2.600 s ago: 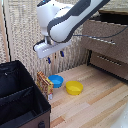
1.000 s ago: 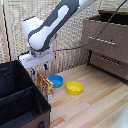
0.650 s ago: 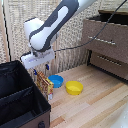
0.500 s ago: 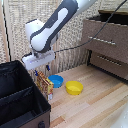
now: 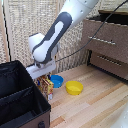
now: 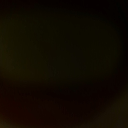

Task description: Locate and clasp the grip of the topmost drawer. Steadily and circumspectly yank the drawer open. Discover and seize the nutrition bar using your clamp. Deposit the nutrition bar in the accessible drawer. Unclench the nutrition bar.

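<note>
The nutrition bar (image 5: 46, 86) is an orange-yellow packet with red and brown print, standing upright on the wood floor right against the black bin, just beside the blue bowl. The topmost drawer (image 5: 107, 40) is grey-brown wood with a long bar handle, up on the exterior view's right, well apart from the bar.

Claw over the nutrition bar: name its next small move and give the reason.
Probably to shut on the nutrition bar. The claw sits right on top of the upright packet beside the black bin, its fingers apart. The wrist view is dark, but the claw is still open.
</note>
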Controlling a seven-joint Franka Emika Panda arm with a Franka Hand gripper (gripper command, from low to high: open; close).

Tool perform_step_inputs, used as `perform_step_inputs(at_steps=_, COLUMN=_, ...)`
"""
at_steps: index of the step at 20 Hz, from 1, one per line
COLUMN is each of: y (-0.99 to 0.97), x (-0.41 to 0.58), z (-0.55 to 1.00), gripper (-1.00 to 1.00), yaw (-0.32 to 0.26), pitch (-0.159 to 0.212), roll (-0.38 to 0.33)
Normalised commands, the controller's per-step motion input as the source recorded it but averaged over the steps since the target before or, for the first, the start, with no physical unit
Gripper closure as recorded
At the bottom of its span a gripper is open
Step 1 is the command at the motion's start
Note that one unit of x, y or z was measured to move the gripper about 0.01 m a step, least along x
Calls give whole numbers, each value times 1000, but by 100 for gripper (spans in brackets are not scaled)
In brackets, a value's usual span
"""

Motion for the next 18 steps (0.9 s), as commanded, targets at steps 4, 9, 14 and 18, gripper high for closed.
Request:
perform_step_inputs(at_steps=4, y=-1, x=0, z=0, gripper=100, yaw=0, pitch=-2, roll=3)
perform_step_inputs(at_steps=9, y=61, x=10, z=23, gripper=100, yaw=-43, pitch=2, roll=0)
perform_step_inputs(at_steps=14, y=-68, x=90, z=179, gripper=100, yaw=-77, pitch=3, roll=6)
perform_step_inputs(at_steps=18, y=-72, x=139, z=791, gripper=100, yaw=-148, pitch=54, roll=11)
